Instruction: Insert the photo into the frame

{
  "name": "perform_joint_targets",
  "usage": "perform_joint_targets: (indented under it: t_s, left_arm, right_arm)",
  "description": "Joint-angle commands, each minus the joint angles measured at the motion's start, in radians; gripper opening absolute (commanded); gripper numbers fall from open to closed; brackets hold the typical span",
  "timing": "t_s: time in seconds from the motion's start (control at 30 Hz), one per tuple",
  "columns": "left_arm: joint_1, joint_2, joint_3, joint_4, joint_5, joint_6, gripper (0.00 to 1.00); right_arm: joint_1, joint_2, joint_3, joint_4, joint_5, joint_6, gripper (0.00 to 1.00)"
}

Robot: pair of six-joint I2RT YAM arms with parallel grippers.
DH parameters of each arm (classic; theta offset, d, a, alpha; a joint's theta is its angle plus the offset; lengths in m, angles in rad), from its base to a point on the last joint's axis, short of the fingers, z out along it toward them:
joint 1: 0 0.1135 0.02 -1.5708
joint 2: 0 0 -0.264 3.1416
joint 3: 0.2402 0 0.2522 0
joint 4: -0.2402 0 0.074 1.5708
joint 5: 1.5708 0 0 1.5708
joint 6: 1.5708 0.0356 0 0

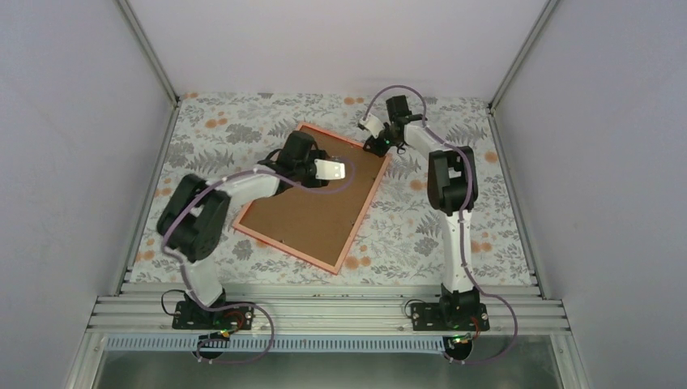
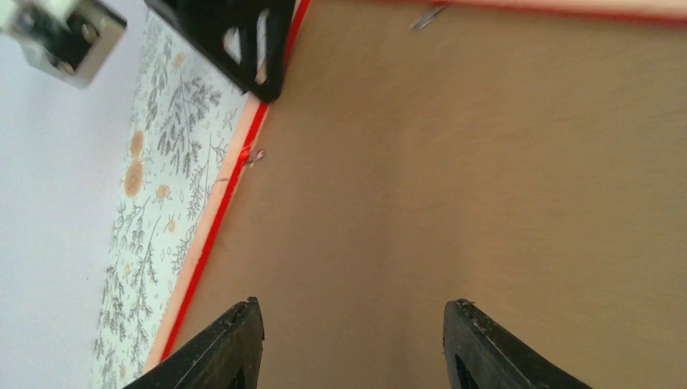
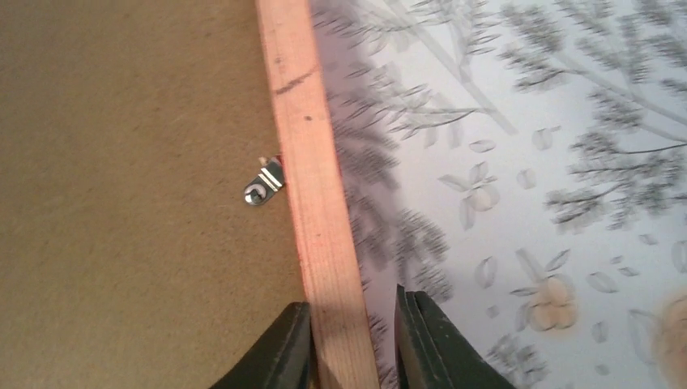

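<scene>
The frame lies face down on the flowered cloth, its paler orange-pink back up. The brown backing board sits in it. The photo is hidden. My left gripper hovers over the board's far part; in the left wrist view it is open and empty above the board. My right gripper is at the frame's far right corner. In the right wrist view it straddles the frame's rail: the left finger touches it, and a gap shows at the right finger.
A small metal clip sits on the board beside the rail, and another shows in the left wrist view. Grey walls close in the table on the left, far and right sides. The flowered cloth surrounds the frame.
</scene>
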Motion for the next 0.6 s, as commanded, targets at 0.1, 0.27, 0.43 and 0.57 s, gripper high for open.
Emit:
perform_joint_targets:
  t_s: [0.1,0.27,0.43,0.57]
  left_arm:
    - [-0.014,-0.260,-0.204,-0.238,0.189,-0.057,0.57]
    - [-0.012,-0.366,-0.288,-0.458,0.267,0.096,0.57]
    - [-0.021,-0.431,-0.328,-0.648,0.332,0.162,0.57]
    - [-0.028,-0.441,-0.364,-0.660,0.340,0.169,0.57]
  right_arm:
    - [-0.004,0.094,0.200,-0.035,0.131,0.102,0.49]
    - [-0.007,-0.012,0.164,-0.068,0.067,0.136,0.69]
    - [-0.033,-0.167,0.037,-0.080,-0.036,0.219,0.77]
    - [-0.072,-0.268,-0.059,-0.092,-0.138,0.294,0.84]
